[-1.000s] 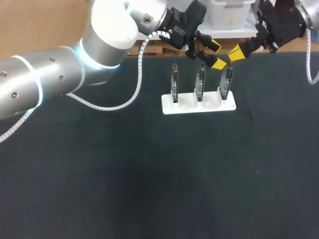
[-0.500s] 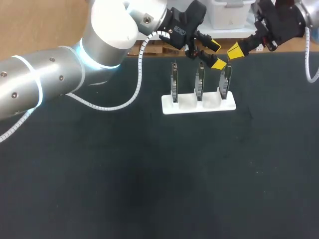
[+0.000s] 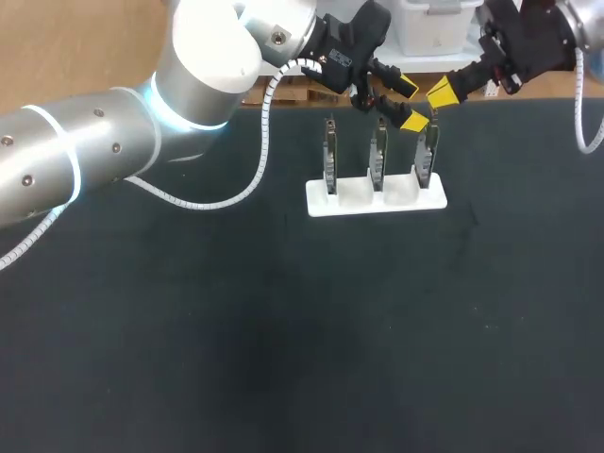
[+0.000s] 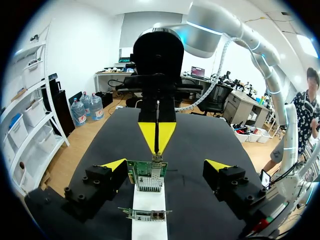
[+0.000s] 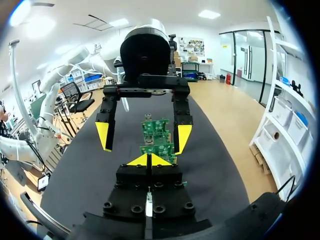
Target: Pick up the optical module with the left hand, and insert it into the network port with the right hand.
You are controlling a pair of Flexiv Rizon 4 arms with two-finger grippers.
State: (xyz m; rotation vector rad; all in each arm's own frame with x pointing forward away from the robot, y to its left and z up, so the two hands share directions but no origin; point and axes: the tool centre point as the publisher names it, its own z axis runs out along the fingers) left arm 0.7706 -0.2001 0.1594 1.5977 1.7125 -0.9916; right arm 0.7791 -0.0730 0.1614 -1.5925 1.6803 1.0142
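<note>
Right gripper (image 3: 437, 92) lifts slightly away from white rack (image 3: 359, 203), jaws clenched, tips above rack's right-end card (image 3: 427, 160). Optical module (image 4: 157, 158) at card's top edge, under tips; grip unconfirmed. Left gripper (image 3: 410, 104) unmoved, jaws released, straddling same card. Judgement: insertion incomplete.

A matte black desk (image 3: 236, 321) with a faintly mottled, cloth-like top spreads under both pairs of jaws and well ahead of them; the light on it is soft and even, with a dim darker patch well short of the jaws; its far edge runs straight, close behind them.
</note>
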